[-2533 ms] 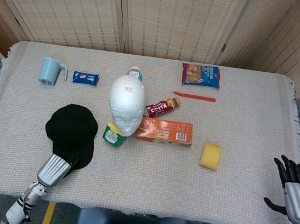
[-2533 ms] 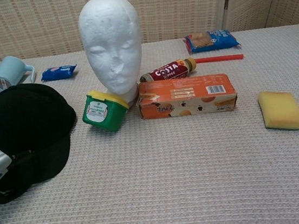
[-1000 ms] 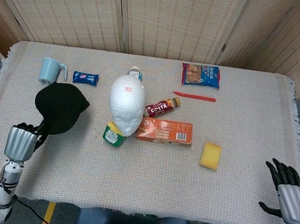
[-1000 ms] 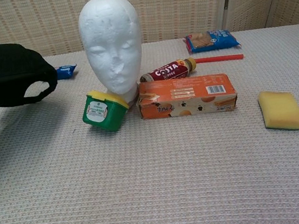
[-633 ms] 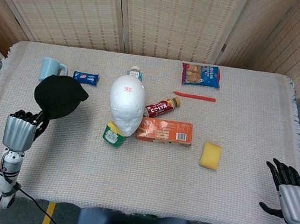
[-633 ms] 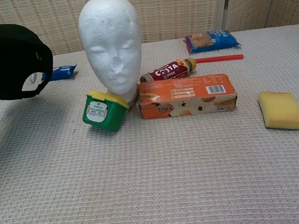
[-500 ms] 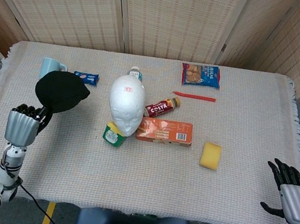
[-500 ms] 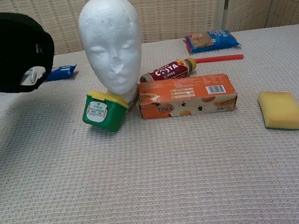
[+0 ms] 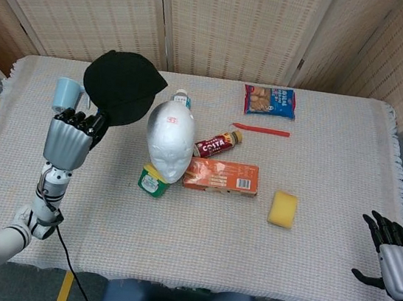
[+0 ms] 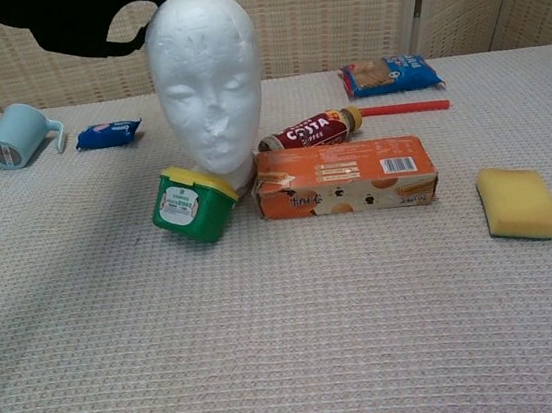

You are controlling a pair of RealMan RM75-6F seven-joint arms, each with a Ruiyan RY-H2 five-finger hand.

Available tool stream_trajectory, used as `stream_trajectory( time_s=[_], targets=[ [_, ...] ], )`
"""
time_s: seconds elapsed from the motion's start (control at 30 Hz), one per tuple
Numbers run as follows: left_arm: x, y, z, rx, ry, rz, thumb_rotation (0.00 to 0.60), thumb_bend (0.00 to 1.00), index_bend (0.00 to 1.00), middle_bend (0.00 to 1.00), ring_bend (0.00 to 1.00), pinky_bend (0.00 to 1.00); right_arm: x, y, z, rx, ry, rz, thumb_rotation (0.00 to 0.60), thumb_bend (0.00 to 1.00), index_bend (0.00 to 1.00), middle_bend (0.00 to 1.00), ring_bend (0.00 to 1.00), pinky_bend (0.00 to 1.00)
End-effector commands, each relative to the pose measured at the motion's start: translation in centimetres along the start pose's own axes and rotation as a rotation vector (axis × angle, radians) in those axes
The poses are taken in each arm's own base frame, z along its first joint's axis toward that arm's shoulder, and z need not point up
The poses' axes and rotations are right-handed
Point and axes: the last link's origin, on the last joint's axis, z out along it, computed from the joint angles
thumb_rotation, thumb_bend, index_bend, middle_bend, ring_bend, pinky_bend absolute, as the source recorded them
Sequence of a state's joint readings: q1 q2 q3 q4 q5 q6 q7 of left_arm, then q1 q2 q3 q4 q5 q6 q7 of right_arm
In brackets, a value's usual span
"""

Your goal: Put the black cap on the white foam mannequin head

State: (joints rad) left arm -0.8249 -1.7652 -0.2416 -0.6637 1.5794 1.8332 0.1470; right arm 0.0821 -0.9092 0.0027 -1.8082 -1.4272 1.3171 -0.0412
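Observation:
The white foam mannequin head (image 9: 170,137) stands upright near the table's middle, facing me (image 10: 206,79). My left hand (image 9: 69,139) holds the black cap (image 9: 123,86) by its brim, raised in the air just left of the head's top. In the chest view the cap (image 10: 77,17) hangs at the top edge, level with the crown and close beside it; whether it touches is unclear, and the hand is out of that frame. My right hand (image 9: 393,261) hovers with spread fingers off the table's right front corner, holding nothing.
A green tub with a yellow lid (image 10: 189,205) leans at the head's base. An orange box (image 10: 345,178), a Costa bottle (image 10: 309,129) and a yellow sponge (image 10: 518,202) lie to the right. A blue mug (image 10: 12,137) and snack packets sit further back.
My left hand has lifted the cap from the table's left front, carrying it up and rightward until it hangs beside the mannequin's crown. The right hand has barely shifted.

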Motion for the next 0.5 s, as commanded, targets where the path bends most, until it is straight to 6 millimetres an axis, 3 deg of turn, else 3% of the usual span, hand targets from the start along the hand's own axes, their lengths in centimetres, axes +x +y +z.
stream_trajectory(
  time_s=[0.03, 0.27, 0.5],
  targets=[
    [-0.2, 2.8, 1.3, -0.041, 0.017, -0.037, 0.6, 0.55, 0.78, 1.0, 1.0, 1.0, 0.1, 0.1, 0.1, -0.006, -0.003, 0.001, 0.6, 0.07, 0.0, 0.0, 0.0, 0.0],
    [0.4, 7.6, 1.4, -0.13, 0.047, -0.097, 0.6, 0.55, 0.78, 1.0, 1.0, 1.0, 0.6, 0.7, 0.1, -0.023, 0.011, 0.013, 0.6, 0.07, 0.0, 0.0, 0.0, 0.0],
    [1.0, 10.6, -1.0, -0.21, 0.013, -0.133, 0.6, 0.55, 0.79, 1.0, 1.0, 1.0, 1.1, 0.9, -0.2, -0.015, 0.025, 0.03, 0.6, 0.07, 0.0, 0.0, 0.0, 0.0]
  ],
)
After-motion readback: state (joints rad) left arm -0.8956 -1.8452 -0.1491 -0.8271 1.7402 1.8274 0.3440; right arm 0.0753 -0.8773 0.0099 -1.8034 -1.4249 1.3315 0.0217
